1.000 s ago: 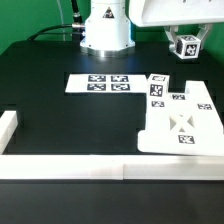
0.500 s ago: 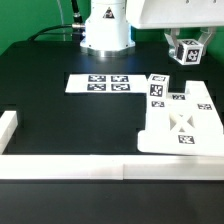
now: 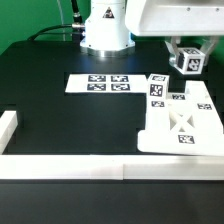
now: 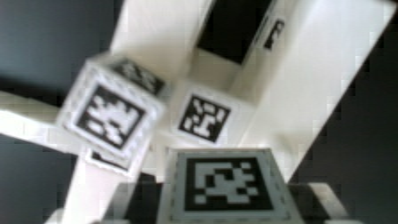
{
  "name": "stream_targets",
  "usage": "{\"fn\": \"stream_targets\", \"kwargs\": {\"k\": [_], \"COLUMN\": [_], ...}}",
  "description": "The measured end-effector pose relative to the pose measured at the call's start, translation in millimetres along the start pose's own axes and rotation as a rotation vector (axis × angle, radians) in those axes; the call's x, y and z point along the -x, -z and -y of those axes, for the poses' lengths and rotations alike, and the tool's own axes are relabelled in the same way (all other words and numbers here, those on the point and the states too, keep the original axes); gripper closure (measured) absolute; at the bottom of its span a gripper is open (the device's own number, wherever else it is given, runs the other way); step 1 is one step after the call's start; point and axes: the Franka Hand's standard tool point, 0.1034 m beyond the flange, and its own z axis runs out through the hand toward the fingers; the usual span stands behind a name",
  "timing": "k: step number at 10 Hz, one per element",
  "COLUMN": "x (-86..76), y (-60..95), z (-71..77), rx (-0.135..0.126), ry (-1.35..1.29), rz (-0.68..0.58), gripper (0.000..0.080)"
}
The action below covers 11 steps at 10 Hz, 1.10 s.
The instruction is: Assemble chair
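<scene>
My gripper (image 3: 186, 52) hangs at the exterior view's upper right, shut on a small white chair part (image 3: 188, 62) with a black-and-white tag. Below it on the black table lies the rest of the chair (image 3: 181, 128): a white cross-braced frame joined to blocky tagged pieces, with a short tagged piece (image 3: 157, 91) at its far corner. In the wrist view the held part (image 4: 222, 180) fills the space between the two fingers (image 4: 132, 200) of my gripper (image 4: 222, 205). Beyond it are the chair's white tagged blocks (image 4: 111, 110).
The marker board (image 3: 98, 84) lies flat in the middle of the table. A long white rail (image 3: 70, 168) edges the front, with a short end piece (image 3: 8, 124) at the exterior view's left. The robot's white base (image 3: 105, 32) stands at the back.
The gripper has carried the tagged part at the same height, closer to the front of the table. Nothing on the table has moved.
</scene>
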Motion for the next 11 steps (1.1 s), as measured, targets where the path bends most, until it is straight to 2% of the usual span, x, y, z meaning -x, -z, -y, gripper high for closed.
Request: {"fn": "stream_targets", "kwargs": {"k": [2,11], "x": [-5.4,-3.2], "y": [-9.6,-15.4], "z": [6.1,2.1], "rx": [0.007,0.008], "ry": [-0.037,-0.169], "rz": [0.003,-0.008], "gripper": [0.0528,0.0528]}}
